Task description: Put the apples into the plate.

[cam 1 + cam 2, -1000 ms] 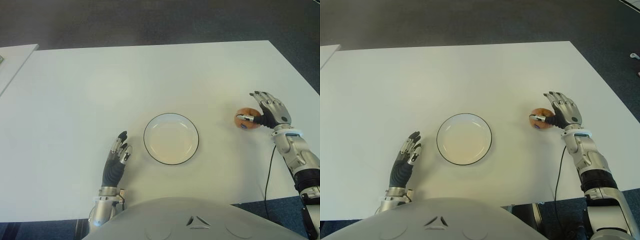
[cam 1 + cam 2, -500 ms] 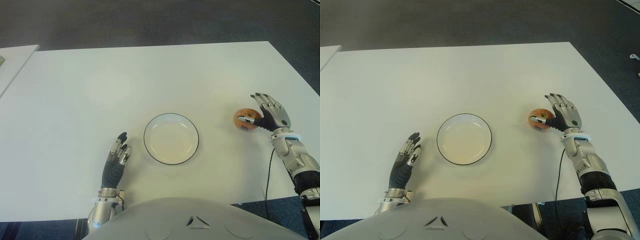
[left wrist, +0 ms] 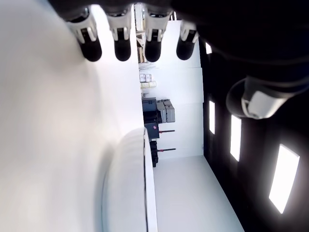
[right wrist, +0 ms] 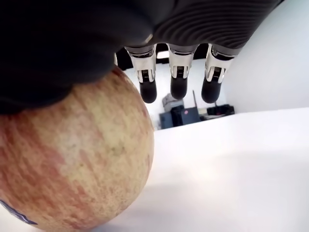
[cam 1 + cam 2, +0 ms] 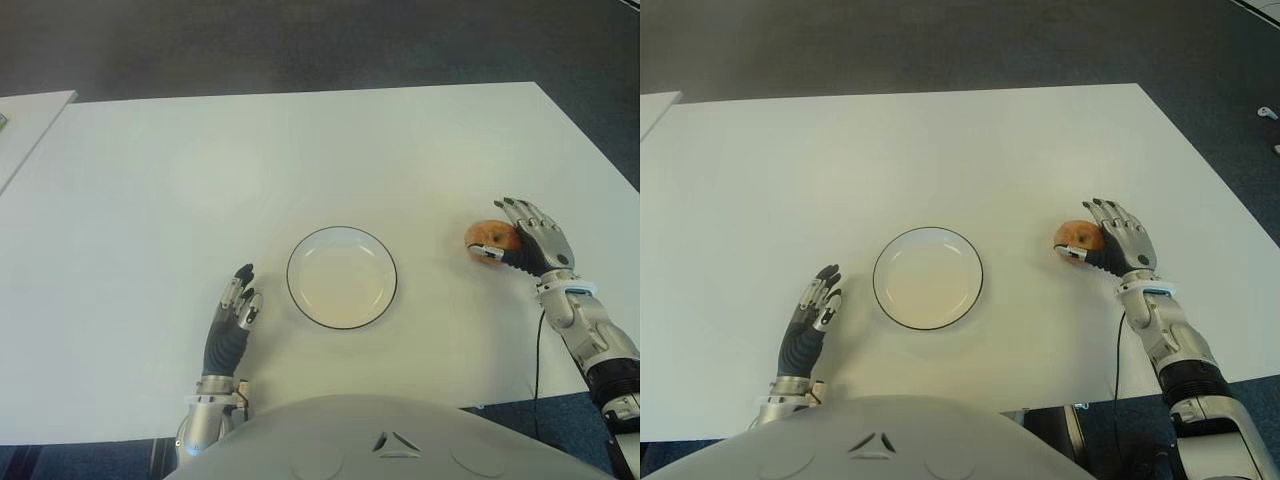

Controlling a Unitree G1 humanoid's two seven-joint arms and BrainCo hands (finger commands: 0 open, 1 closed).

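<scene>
One red-yellow apple [image 5: 484, 236] sits on the white table [image 5: 300, 150], to the right of the black-rimmed white plate [image 5: 342, 228], which holds nothing. My right hand [image 5: 510, 235] is pressed against the apple's right side, with its thumb in front of the fruit and its fingers [image 4: 176, 77] stretched straight past it, not curled round. In the right wrist view the apple [image 4: 72, 159] fills the space under the palm and rests on the tabletop. My left hand [image 5: 236, 310] shows just left of the plate, fingers [image 3: 123, 46] straight, holding nothing.
The table's right edge runs close behind my right hand. A second white table [image 5: 30, 110] stands at the far left. A thin black cable [image 5: 537, 350] hangs by my right forearm. Dark carpet lies beyond the far edge.
My right hand has drawn nearer to me and tipped lower over the apple, its fingertips coming down. The apple has shifted slightly left. The left hand has not moved.
</scene>
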